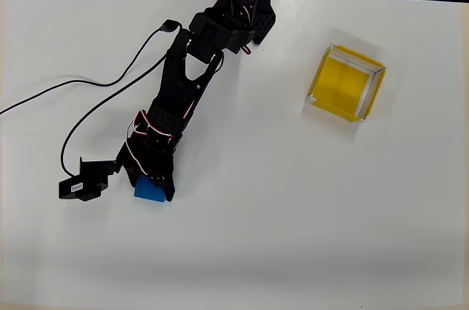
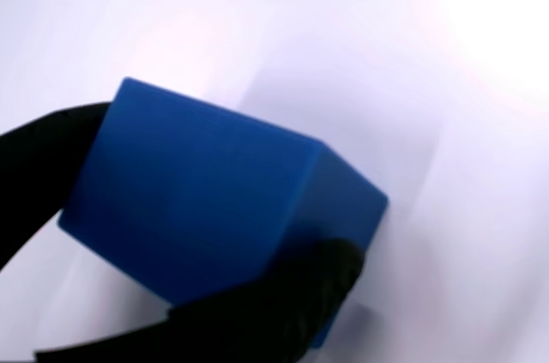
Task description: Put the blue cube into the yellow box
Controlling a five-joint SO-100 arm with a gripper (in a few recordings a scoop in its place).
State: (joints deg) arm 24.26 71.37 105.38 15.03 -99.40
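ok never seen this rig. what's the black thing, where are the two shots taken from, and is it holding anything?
The black thing is a small jointed robot arm standing on a white table. One picture comes from a fixed camera looking straight down. The other comes from a camera on the arm's wrist, close behind its hand. The black shapes there are its fingers, pressed against two sides of a small solid bright-blue cube, so it appears gripped. Off to the right in the overhead view sits a shallow open yellow box with pale walls, with nothing in it.

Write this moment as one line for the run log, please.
phase: grasp | gripper: shut on blue cube, fingers on both sides | yellow box: empty, far right in overhead view | cube not yet in box
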